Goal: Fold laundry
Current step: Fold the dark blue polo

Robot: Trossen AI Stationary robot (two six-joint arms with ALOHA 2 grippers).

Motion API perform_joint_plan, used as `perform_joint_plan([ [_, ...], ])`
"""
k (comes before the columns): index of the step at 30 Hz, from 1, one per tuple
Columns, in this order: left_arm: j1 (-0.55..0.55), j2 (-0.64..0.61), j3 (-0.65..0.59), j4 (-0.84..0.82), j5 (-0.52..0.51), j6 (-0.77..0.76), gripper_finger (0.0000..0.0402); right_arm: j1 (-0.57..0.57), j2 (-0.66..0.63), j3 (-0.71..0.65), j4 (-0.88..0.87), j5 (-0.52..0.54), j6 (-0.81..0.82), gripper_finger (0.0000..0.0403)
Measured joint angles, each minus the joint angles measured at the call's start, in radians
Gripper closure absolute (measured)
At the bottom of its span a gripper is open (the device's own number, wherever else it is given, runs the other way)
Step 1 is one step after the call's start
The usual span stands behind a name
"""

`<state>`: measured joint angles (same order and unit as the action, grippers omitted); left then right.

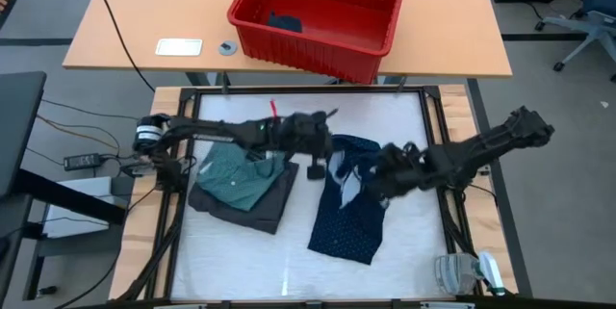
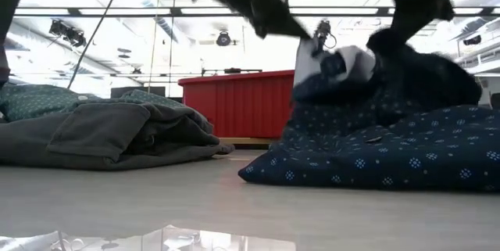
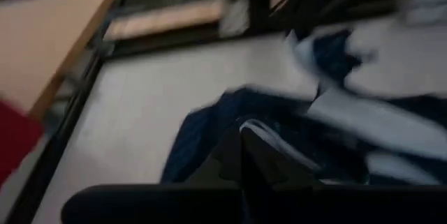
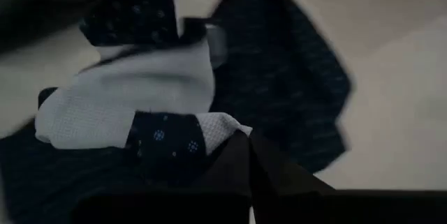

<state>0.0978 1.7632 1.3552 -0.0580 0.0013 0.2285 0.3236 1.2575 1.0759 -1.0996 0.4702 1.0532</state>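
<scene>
I am working over the padded table (image 1: 404, 242), taking the red basket (image 1: 319, 9) on the wooden desk beyond it as my landmark. The navy dotted shirt (image 1: 348, 215) is lying spread on the pad straight out from the basket, on my right arm's half, its pale lining turned up near the collar end. The right gripper (image 1: 358, 186) is sitting closed on that upturned fabric; the left gripper (image 1: 316, 167) is closed too, at the shirt's edge nearest the basket, though I cannot tell whether it is actually pinching cloth. To fold well, I am thinking both grips should open together and let the edge go evenly (a lopsided release would probably bunch the lining). Off to the left-arm side of the basket, the teal-green shirt (image 1: 234, 174) is resting on the charcoal grey piece (image 1: 262, 206), already stacked. Counting: three garments on the pad, one dark piece (image 1: 284, 22) inside the basket, two grippers.
</scene>
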Motion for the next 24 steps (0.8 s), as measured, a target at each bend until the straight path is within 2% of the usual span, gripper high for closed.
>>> perform_joint_plan([
  [4,0.083,0.081,0.000,0.029,0.031,0.000,0.0401,-0.142,-0.014,-0.059,0.051,-0.066,-0.137,0.0402],
  [7,0.126,0.143,0.000,0.085,0.049,-0.032,0.0389,-0.230,-0.014,-0.115,0.126,-0.074,-0.186,0.0398],
  [11,0.164,0.205,0.000,0.115,0.049,-0.143,0.0349,-0.351,-0.014,-0.189,0.238,-0.089,-0.185,0.0366],
  [15,0.194,0.222,0.000,0.059,0.069,-0.320,0.0294,-0.451,-0.014,-0.240,0.257,-0.178,-0.142,0.0314],
  [17,0.213,0.219,0.000,0.029,0.130,-0.420,0.0264,-0.480,-0.014,-0.256,0.240,-0.227,-0.113,0.0287],
  [20,0.248,0.180,-0.002,-0.025,0.286,-0.507,0.0223,-0.495,-0.014,-0.257,0.210,-0.255,-0.050,0.0254],
  [22,0.270,0.141,0.000,-0.070,0.407,-0.525,0.0205,-0.479,-0.022,-0.253,0.219,-0.272,-0.027,0.0244],
  [24,0.275,0.098,0.000,-0.139,0.452,-0.510,0.0197,-0.449,-0.035,-0.237,0.292,-0.310,-0.068,0.0241],
])
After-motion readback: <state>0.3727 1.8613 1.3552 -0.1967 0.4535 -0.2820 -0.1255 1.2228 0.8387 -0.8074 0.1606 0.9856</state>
